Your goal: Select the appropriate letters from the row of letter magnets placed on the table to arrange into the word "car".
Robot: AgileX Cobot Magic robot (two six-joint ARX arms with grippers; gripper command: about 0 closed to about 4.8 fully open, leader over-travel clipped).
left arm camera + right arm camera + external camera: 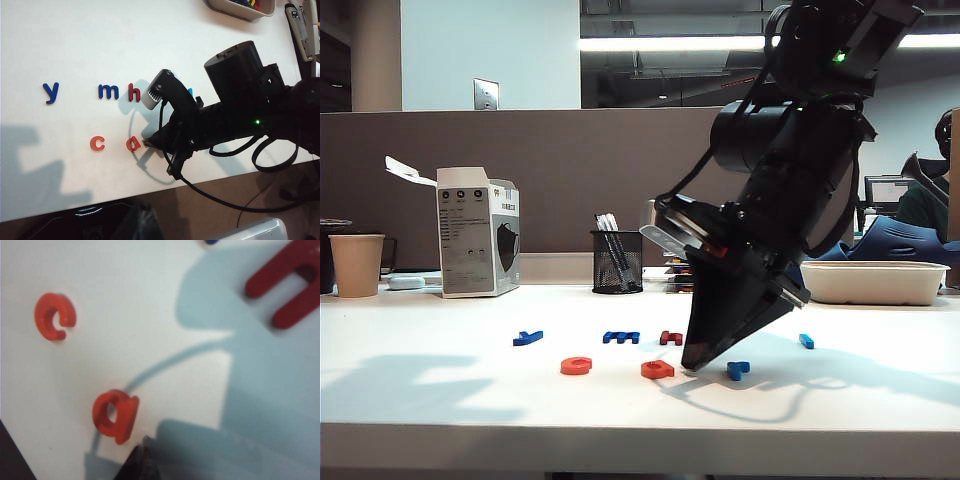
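Note:
On the white table (440, 390) the orange-red "c" (576, 366) (55, 316) and the orange "a" (657, 370) (115, 415) lie side by side near the front. A blue "r" (738, 370) lies just right of them. Behind them are the dark-blue "y" (50, 92), "m" (108, 91) and dark-red "h" (134, 92). My right gripper (692, 368) (142, 457) is shut, nothing visible in it, its tip low over the table between the "a" and the "r". The left gripper (144, 220) is a dark blur off the table's front edge.
A paper cup (357, 264), a white carton (477, 245) and a mesh pen holder (617, 260) stand along the back. A white tray (873, 282) sits at the back right. A light-blue piece (806, 341) lies right of the right arm.

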